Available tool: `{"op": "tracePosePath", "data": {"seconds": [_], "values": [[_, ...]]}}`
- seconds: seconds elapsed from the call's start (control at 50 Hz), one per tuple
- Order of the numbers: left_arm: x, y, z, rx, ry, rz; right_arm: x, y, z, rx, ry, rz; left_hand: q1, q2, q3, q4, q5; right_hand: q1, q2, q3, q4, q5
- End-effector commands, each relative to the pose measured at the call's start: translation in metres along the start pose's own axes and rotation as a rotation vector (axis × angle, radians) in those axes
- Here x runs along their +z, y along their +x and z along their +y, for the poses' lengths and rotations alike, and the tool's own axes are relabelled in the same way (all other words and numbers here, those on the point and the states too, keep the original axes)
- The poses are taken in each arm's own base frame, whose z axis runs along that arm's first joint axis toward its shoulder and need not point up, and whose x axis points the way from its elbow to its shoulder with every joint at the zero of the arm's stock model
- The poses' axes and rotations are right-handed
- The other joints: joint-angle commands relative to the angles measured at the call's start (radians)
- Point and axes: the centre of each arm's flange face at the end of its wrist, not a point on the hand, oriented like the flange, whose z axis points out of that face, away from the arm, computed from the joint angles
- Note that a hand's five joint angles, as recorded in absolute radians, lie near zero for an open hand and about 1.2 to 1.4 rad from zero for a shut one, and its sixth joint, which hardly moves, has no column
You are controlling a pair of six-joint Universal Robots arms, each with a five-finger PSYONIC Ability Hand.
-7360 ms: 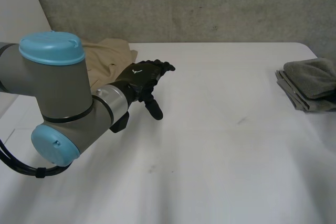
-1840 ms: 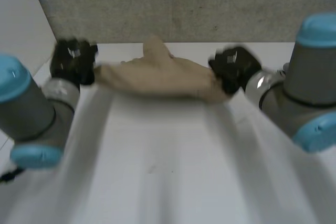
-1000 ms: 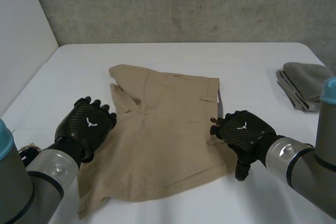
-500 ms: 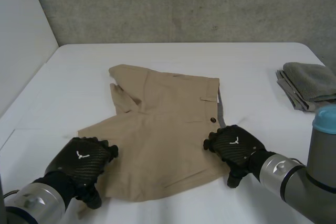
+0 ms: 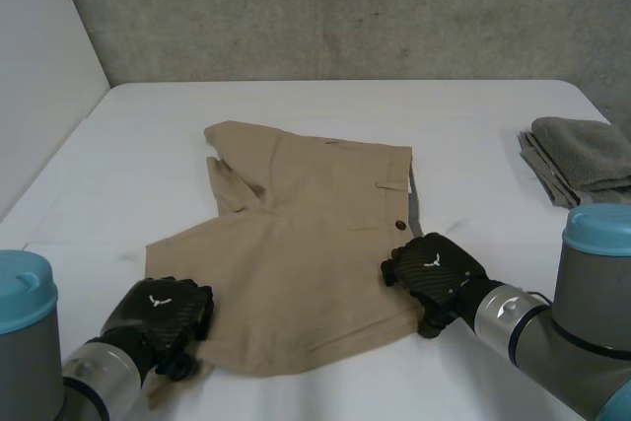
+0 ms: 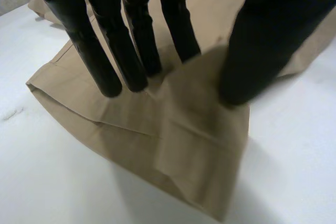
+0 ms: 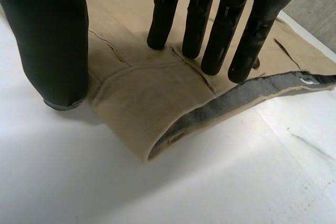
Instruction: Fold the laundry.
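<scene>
Left hand [image 5: 158, 309] and right hand [image 5: 432, 269] seemingly press shorts [image 5: 306, 244].

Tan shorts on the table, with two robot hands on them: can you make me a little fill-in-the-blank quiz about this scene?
1. The tan fabric shorts lie spread on the white ____.
2. The left robot hand and the right robot hand touch the shorts with fingers ____ (straight or curled).
3. Beside the right robot hand, the waistband's turned-up lining is coloured ____.
4. The folded grey towel lies on the robot's ____ side.
Missing words: table, straight, grey, right.
</scene>
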Motion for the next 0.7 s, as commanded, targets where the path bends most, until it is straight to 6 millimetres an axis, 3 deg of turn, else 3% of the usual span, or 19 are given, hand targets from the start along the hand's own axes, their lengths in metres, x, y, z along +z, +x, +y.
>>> {"op": "tracePosePath", "data": {"seconds": [0.02, 0.22, 0.42, 0.52, 0.54, 0.66, 0.68, 0.7], "values": [[0.014, -0.005, -0.006, 0.001, 0.045, -0.064, 0.004, 0.003, -0.001, -0.002, 0.007, 0.006, 0.478, 0.498, 0.505, 0.502, 0.511, 0.241, 0.154, 0.156, 0.160, 0.184], [0.022, -0.016, -0.034, 0.028, 0.138, -0.141, 0.010, 0.010, -0.005, -0.011, 0.015, 0.036, 0.478, 0.498, 0.505, 0.502, 0.511, 0.295, 0.208, 0.209, 0.213, 0.237], [0.032, -0.028, -0.055, 0.022, 0.191, -0.180, 0.015, 0.005, -0.011, -0.015, -0.005, 0.039, 0.478, 0.498, 0.505, 0.502, 0.511, 0.397, 0.310, 0.312, 0.316, 0.340], [0.038, -0.033, -0.061, 0.016, 0.200, -0.194, 0.018, 0.006, -0.010, -0.007, -0.053, 0.053, 0.478, 0.498, 0.505, 0.502, 0.511, 0.880, 0.793, 0.795, 0.798, 0.823], [0.038, -0.033, -0.062, 0.016, 0.203, -0.194, 0.019, 0.009, -0.011, -0.003, -0.062, 0.070, 0.478, 0.498, 0.505, 0.502, 0.511, 0.881, 0.794, 0.795, 0.799, 0.824], [0.034, -0.032, -0.066, 0.021, 0.214, -0.187, 0.010, 0.024, -0.027, -0.020, -0.089, 0.131, 0.478, 0.498, 0.505, 0.502, 0.511, 0.881, 0.794, 0.795, 0.799, 0.824], [0.033, -0.031, -0.066, 0.025, 0.213, -0.184, 0.006, 0.026, -0.033, -0.026, -0.088, 0.135, 0.478, 0.498, 0.505, 0.502, 0.511, 0.881, 0.794, 0.795, 0.799, 0.824], [0.032, -0.030, -0.065, 0.034, 0.211, -0.179, -0.009, 0.031, -0.050, -0.048, -0.075, 0.145, 0.478, 0.498, 0.505, 0.502, 0.511, 0.881, 0.794, 0.795, 0.799, 0.824]]}}
